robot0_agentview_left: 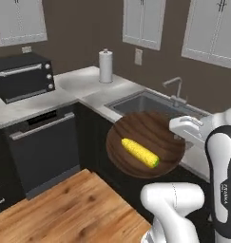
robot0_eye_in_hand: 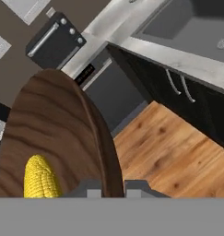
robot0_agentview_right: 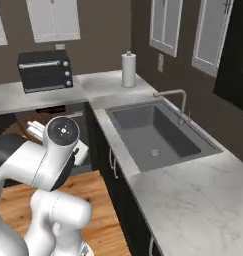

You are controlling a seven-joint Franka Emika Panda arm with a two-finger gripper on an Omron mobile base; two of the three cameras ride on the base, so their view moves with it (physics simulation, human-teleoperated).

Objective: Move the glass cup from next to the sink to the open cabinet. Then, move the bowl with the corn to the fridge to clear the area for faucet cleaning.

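Bowl in grip, off the counter.
One bowl (robot0_agentview_left: 148, 142) with one corn (robot0_agentview_left: 141, 152) cob inside, held in front of the sink (robot0_agentview_left: 152, 105), above the wood floor (robot0_agentview_left: 69, 209); gripper (robot0_eye_in_hand: 112, 186) jaws narrow, pinching the bowl rim. One faucet (robot0_agentview_left: 175, 88) behind the sink.

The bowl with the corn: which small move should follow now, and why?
Probably carry it level, away from the sink toward the fridge: the claw is shut on the rim of the bowl, held over the floor, with the corn loose inside.
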